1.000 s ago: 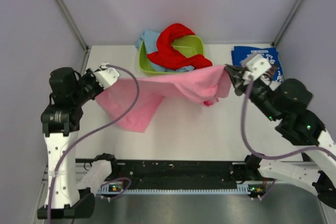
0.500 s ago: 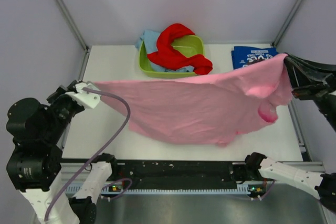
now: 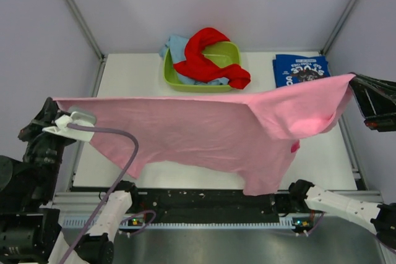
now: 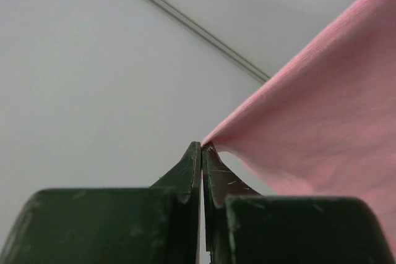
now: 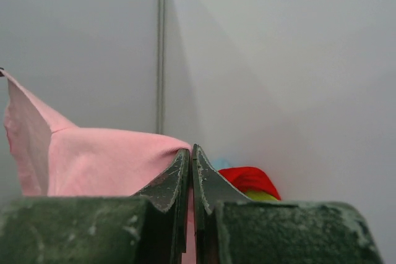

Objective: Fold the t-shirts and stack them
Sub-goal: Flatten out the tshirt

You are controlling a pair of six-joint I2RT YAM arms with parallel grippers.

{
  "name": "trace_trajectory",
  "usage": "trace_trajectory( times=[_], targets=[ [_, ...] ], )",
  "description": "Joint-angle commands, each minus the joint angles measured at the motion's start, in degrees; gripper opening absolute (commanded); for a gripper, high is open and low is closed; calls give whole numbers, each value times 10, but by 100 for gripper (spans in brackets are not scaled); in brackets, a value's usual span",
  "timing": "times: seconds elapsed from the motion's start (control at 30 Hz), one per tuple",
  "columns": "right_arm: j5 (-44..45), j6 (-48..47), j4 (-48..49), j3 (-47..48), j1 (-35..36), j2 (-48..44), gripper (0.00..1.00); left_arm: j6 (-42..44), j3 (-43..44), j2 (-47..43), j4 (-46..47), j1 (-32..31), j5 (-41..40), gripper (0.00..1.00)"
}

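tub: lime tub [image 3: 170, 80] at worktop [image 3: 136, 72] rear holds red shirt [image 3: 207, 51] and light blue shirt [image 3: 175, 47].
pink shirt [image 3: 204, 131]: airborne, stretched between left end effector [image 4: 202, 148] and right end effector [image 5: 190, 150], both clamped on its corners.
change: spread wider than 0.5 s ago.

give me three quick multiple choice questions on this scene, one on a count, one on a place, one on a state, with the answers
1. How many shirts lie in the green tub?
A) one B) two C) four

2. Where is the navy shirt?
A) on the table, back right B) in the tub C) hanging off the front edge

3. The pink shirt is:
A) folded flat B) crumpled in a heap C) stretched in the air between the left pincer and right pincer

Answers: 1 B, only the red shirt and light blue shirt are in it; 2 A, it lies flat near the right wall; 3 C, each pincer is shut on one end of it.
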Motion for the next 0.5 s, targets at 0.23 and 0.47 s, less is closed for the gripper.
trace_trajectory(
  times=[0.23,0.47],
  targets=[
    [233,-50,18,-105,-2,71,0,-40,-215,15,115,1,-57,0],
    [85,9,150,-228,-230,194,0,-75,-392,111,299,2,10,0]
  ],
)
